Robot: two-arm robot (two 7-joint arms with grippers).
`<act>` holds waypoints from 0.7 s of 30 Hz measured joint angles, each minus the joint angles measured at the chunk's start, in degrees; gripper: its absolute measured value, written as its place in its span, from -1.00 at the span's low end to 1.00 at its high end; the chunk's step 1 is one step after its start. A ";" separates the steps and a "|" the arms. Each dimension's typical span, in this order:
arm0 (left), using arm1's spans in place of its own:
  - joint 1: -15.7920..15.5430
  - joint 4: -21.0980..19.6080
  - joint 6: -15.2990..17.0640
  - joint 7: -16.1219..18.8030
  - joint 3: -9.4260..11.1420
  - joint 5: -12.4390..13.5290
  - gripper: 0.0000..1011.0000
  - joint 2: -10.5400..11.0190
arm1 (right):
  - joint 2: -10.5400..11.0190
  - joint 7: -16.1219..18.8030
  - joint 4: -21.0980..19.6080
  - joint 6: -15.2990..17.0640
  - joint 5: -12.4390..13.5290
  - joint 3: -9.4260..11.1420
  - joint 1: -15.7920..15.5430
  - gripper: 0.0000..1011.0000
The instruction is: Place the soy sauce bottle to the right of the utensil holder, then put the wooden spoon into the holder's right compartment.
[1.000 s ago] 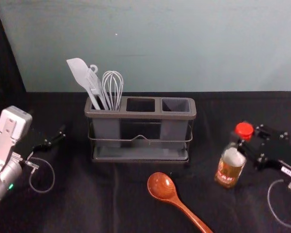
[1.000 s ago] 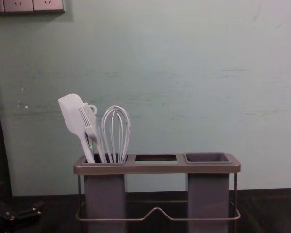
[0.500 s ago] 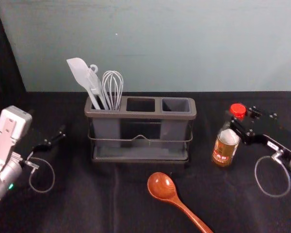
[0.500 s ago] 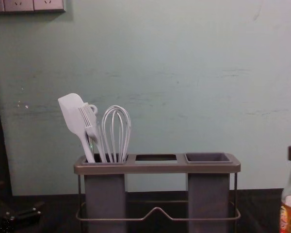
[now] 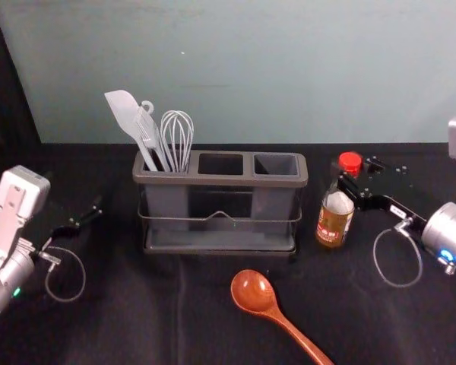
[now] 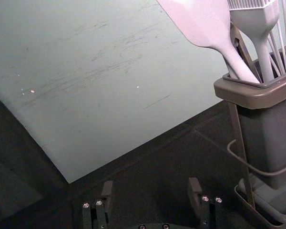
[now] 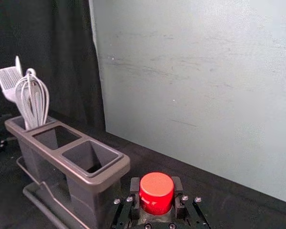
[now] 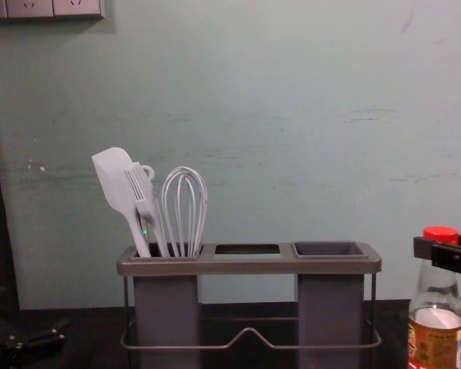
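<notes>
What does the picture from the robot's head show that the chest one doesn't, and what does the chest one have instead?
Head view: the wooden spoon, lying in front of the holder, and the holder's bottom tray.

Chest view: the socket panel high on the wall at left.

Both: the utensil holder with pale utensils in its left compartment, the red-capped bottle, the right gripper holding it near the cap, and the left gripper at the left.
</notes>
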 joint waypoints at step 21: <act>0.00 0.00 0.00 0.00 0.00 0.00 1.00 0.00 | -2.49 1.14 3.46 -0.43 -1.68 -1.51 3.26 -0.23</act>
